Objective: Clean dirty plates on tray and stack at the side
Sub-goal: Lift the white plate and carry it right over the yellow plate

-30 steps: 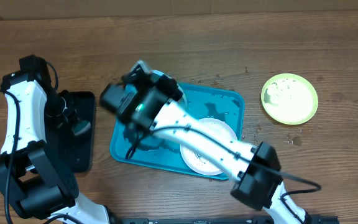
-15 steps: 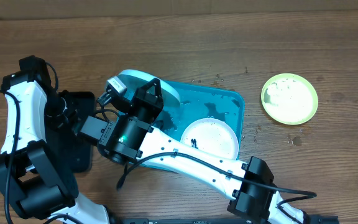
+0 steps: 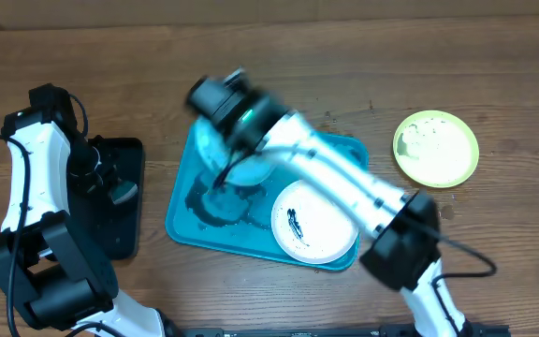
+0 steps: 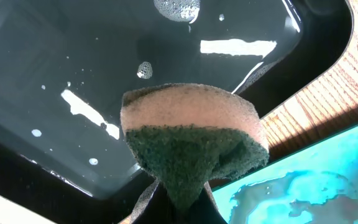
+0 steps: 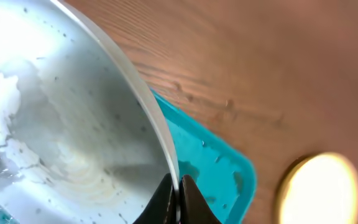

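Washing looks to be the step in hand. Right gripper (image 5: 176,186) is clamped on the rim of the light-blue-rimmed plate (image 3: 241,168), held tilted over the turquoise tray's (image 3: 241,241) 10 o'clock corner. A smeared white plate (image 3: 314,221) lies at the tray's 4 o'clock. The yellow-green plate (image 3: 436,148) sits on the table at 3 o'clock, well apart. Left gripper (image 4: 174,202) pinches a sponge (image 4: 191,143) above the black tray (image 4: 55,56) of sudsy water. Next, the held plate probably goes to the yellow-green plate.

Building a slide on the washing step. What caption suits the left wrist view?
Scrub-ready: left tool pinches a peach-and-green sponge over the wet black tray, turquoise tray at lower right.
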`<action>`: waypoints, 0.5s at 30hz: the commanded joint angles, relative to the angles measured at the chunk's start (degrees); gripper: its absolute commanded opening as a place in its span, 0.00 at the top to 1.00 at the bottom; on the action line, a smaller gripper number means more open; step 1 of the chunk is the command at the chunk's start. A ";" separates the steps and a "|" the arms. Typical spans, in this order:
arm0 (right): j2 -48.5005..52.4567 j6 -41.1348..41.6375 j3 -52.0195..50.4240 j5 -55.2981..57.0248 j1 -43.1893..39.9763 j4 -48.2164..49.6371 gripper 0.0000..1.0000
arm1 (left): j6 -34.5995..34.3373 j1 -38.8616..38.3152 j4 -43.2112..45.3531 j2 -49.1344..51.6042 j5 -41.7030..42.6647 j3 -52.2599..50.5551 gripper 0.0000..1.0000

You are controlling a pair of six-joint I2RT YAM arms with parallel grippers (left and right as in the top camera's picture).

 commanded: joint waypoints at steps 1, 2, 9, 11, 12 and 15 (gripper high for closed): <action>-1.57 6.56 1.66 -18.97 -12.07 -1.42 0.96 | 1.05 0.20 0.07 0.35 0.63 -0.28 0.96; -1.57 8.35 1.66 -22.82 -17.03 -2.32 0.96 | 1.05 0.20 0.20 0.35 0.66 -0.28 0.96; -1.57 12.11 1.44 -37.81 -39.76 -9.35 0.96 | 1.03 0.20 0.55 0.35 0.90 -0.28 0.96; -1.57 12.09 1.44 -38.93 -45.22 -12.26 0.96 | 1.03 0.20 0.70 0.35 1.11 -0.28 0.96; -1.57 12.07 1.44 -38.86 -48.22 -13.84 0.96 | 1.05 0.20 0.79 0.35 1.11 -0.28 0.96; -1.57 11.41 1.44 -38.93 -55.43 -17.81 0.96 | 1.03 0.20 1.07 0.35 1.11 -0.28 0.96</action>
